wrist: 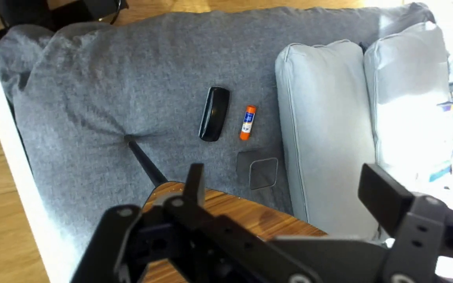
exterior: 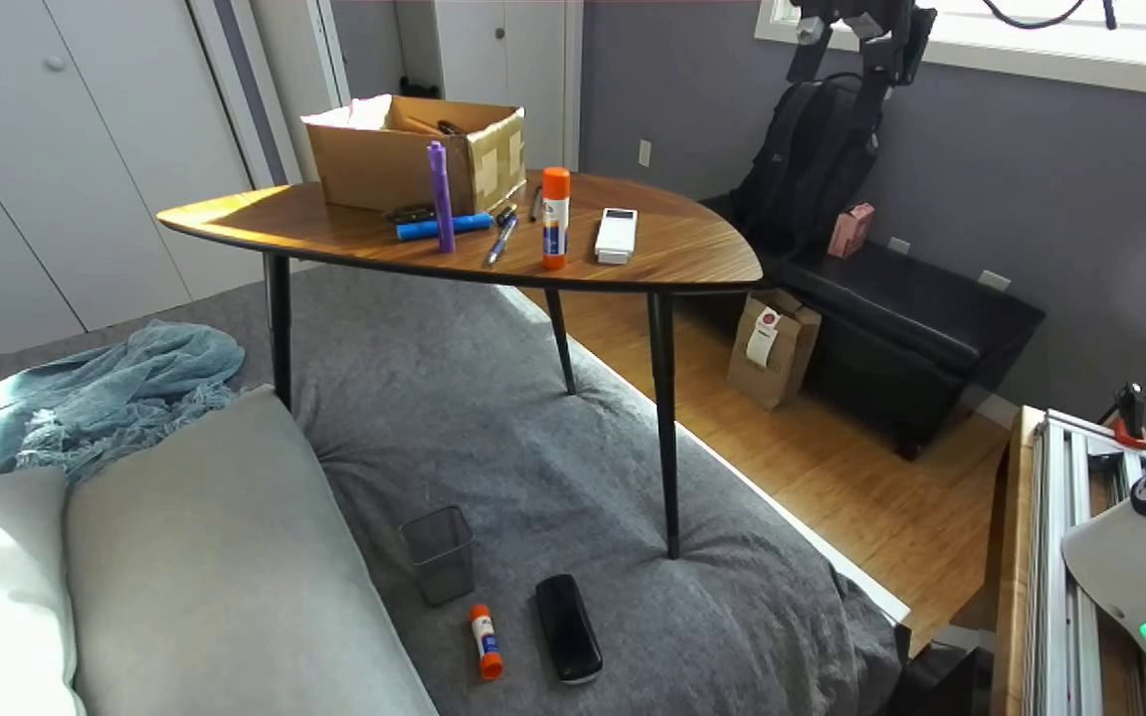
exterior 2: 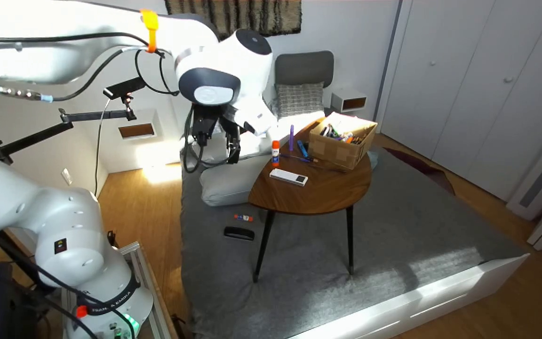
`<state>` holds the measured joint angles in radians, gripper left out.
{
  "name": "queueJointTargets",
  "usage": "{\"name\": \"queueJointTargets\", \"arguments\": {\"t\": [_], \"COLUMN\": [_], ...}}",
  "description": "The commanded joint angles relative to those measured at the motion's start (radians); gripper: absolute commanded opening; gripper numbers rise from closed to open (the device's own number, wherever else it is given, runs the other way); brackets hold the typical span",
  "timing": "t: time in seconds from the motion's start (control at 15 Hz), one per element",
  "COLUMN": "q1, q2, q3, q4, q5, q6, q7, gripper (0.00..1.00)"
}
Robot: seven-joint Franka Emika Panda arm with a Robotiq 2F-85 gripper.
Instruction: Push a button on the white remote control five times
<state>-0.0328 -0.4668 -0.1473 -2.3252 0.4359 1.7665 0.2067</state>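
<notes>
- Grey wall (exterior: 672, 109) and white closet doors (exterior: 26, 149) are seen around a sunlit, grey-covered bed (exterior 2: 417, 216).
- Wooden table (exterior 2: 318, 197) is stood on the bed, carried on thin dark legs (exterior: 666, 428).
- White remote control (exterior: 617, 237) is laid flat on the tabletop, close to the edge; a dark patch is shown toward one end in both exterior views.
- Orange-capped glue stick (exterior 2: 275, 154) is stood upright just beside the remote, apart from it.
- Purple marker (exterior: 442, 199) is also stood upright; between it and the cardboard box (exterior: 384, 164), a blue marker (exterior: 474, 222) is laid flat.
- Blue pen (exterior: 501, 241) is laid on the wood, near the blue marker.
- Box is loaded with pens and markers (exterior 2: 346, 137).
- Gripper (wrist: 283, 177): fingers (wrist: 194, 184) are spread wide in the wrist view, tabletop wood being seen in the gap. In an exterior view it is hung from the white arm (exterior 2: 224, 59), pointed downward, apart from the remote.
- Lower down, on the bed: black oblong device (wrist: 214, 114) and second glue stick (wrist: 247, 122) are laid side by side, apart; a see-through container (wrist: 245, 163) is placed near them, beside a pale cushion (wrist: 325, 118).
- Dark backpack (exterior: 807, 159) is rested on a black bench (exterior: 916, 303).
</notes>
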Motion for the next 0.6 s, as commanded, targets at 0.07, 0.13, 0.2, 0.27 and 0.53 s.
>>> {"name": "queueJointTargets", "arguments": {"t": [0.07,0.13,0.2,0.27,0.53], "q1": [-0.049,-0.054,-0.056,-0.062,-0.063], "q2": [0.179,0.209,0.24,0.169,0.241], "q3": [0.005,0.006,0.005,0.018,0.016], "q4": [0.125,0.144,0.165,0.096,0.145], "q5": [0.084,0.099,0.115,0.075,0.092], "q6": [-0.077,-0.09,-0.117,-0.059,-0.088], "q7": [0.128,0.159,0.184,0.125,0.157], "gripper": [1.0,1.0,1.0,1.0,1.0]}}
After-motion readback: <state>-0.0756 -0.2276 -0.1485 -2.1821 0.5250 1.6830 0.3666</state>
